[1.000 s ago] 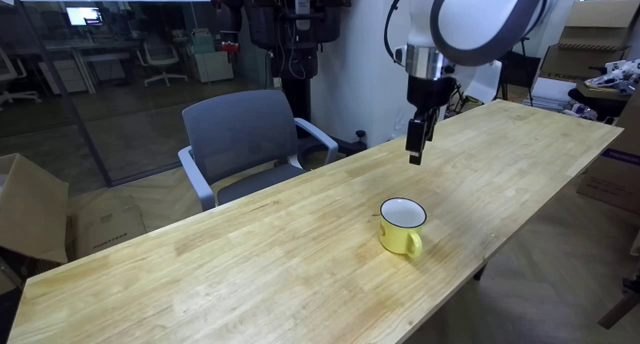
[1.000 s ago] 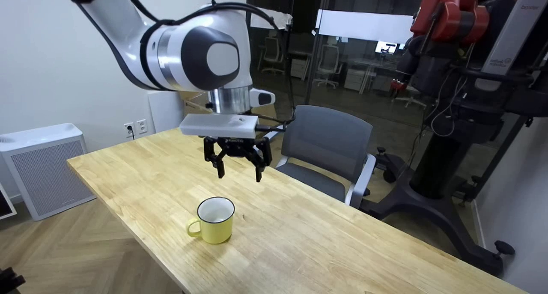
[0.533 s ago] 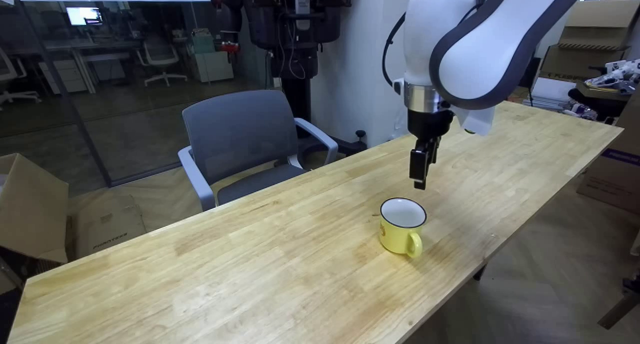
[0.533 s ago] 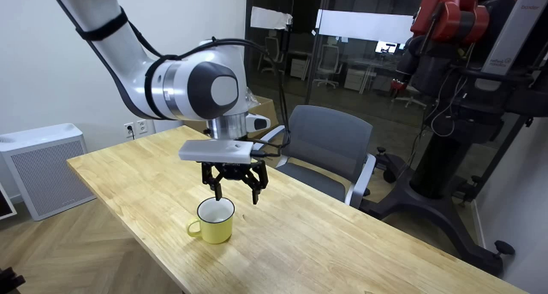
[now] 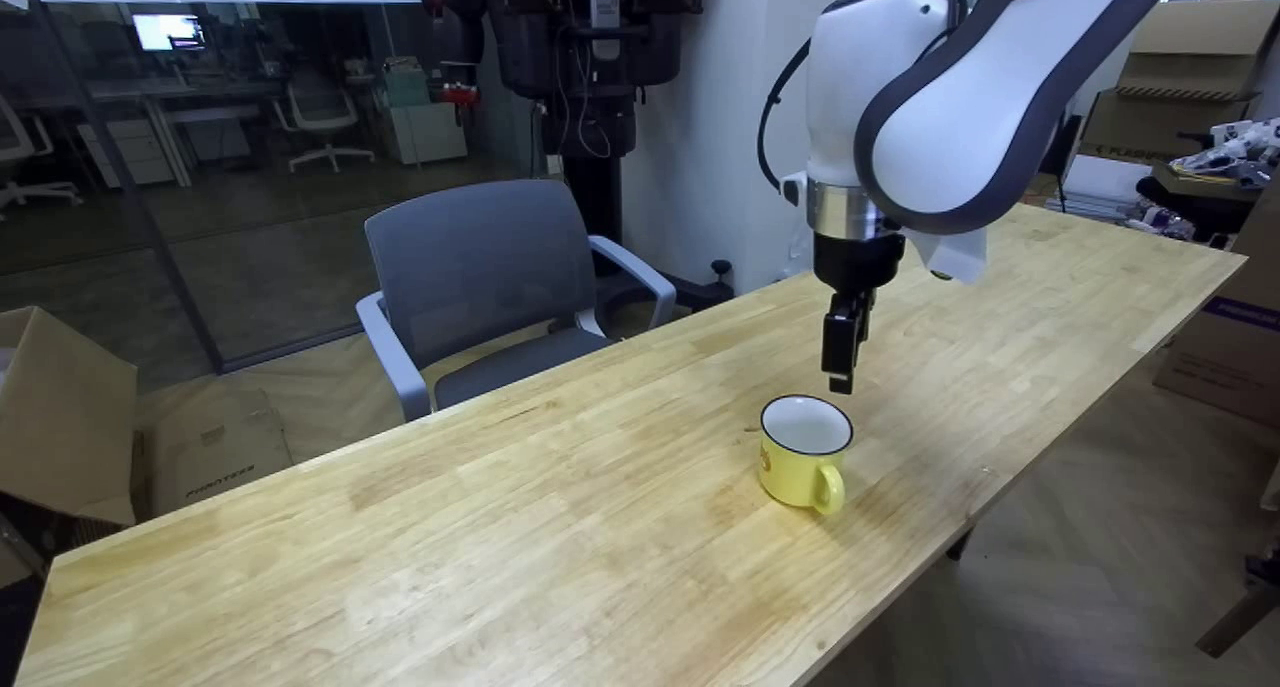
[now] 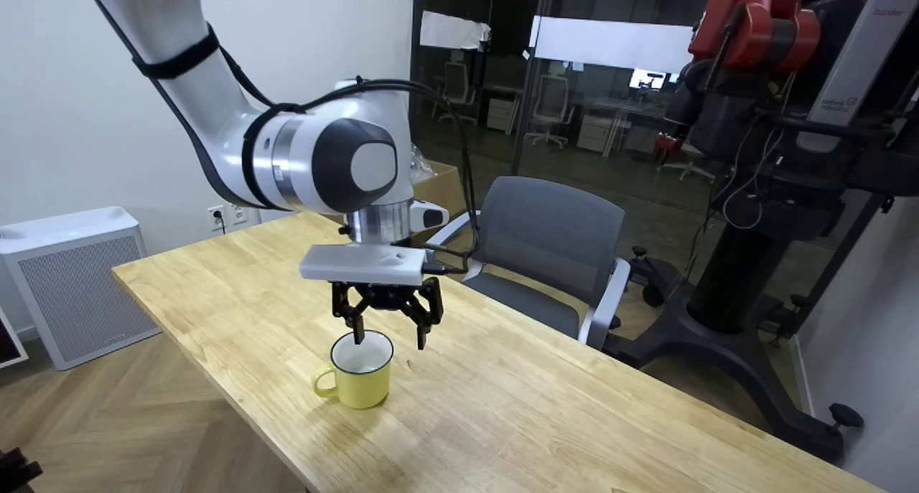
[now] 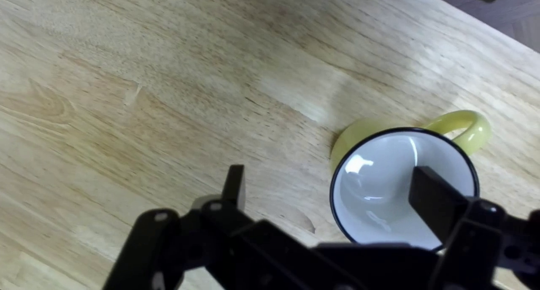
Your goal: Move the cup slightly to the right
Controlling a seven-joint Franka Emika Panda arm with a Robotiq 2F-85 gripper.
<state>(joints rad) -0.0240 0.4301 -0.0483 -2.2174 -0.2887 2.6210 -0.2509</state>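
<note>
The yellow cup with a white inside and dark rim stands upright on the wooden table, in both exterior views [image 5: 795,479] [image 6: 365,391]. It also shows at the lower right of the wrist view [image 7: 379,176], handle pointing up and right. My gripper [image 5: 841,387] is open and empty, pointing down, just above the cup's height. In an exterior view the gripper [image 6: 390,344] has one fingertip in front of or over the cup's rim and the other beside the cup. In the wrist view the gripper [image 7: 329,172] has its right finger over the cup's mouth and its left finger over bare wood.
The wooden table [image 5: 500,547] has its near edge close to the cup's handle side. A grey chair [image 5: 480,267] stands along the opposite edge. A red and black robot [image 6: 747,156] stands behind the chair. A white appliance [image 6: 79,285] stands on the floor beyond the table.
My gripper has moved down toward the cup, faster at first and only a little in the last half second, with a slight sideways shift toward the cup. It stays open. The cup has not moved.
</note>
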